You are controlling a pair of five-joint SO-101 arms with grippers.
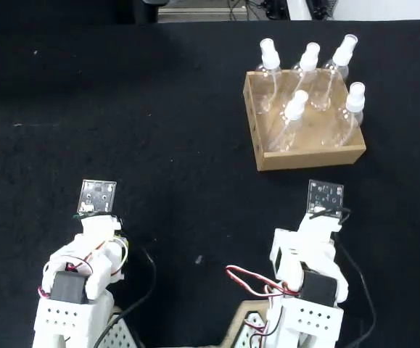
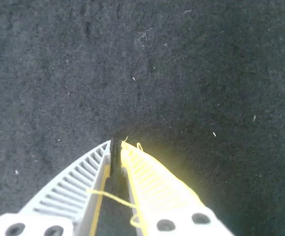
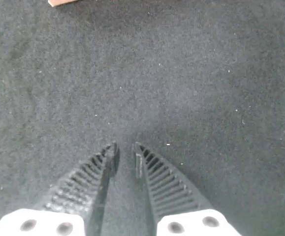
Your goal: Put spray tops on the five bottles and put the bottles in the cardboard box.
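Since all five bottles [image 1: 291, 125] stand capped with spray tops [image 1: 297, 100] inside the cardboard box [image 1: 311, 156], at about 1 o'clock on the black surface [image 1: 122, 109] in the high view, I judge the task finished. That would explain why the left arm [image 1: 86, 254] at 7 o'clock and the right arm [image 1: 307, 254] at 5 o'clock sit well apart from it.

In the left wrist view, the left gripper [image 2: 115, 147] has its jaws pressed together on nothing.

In the right wrist view, the right gripper [image 3: 125, 153] has its jaws parted by a narrow gap, empty.
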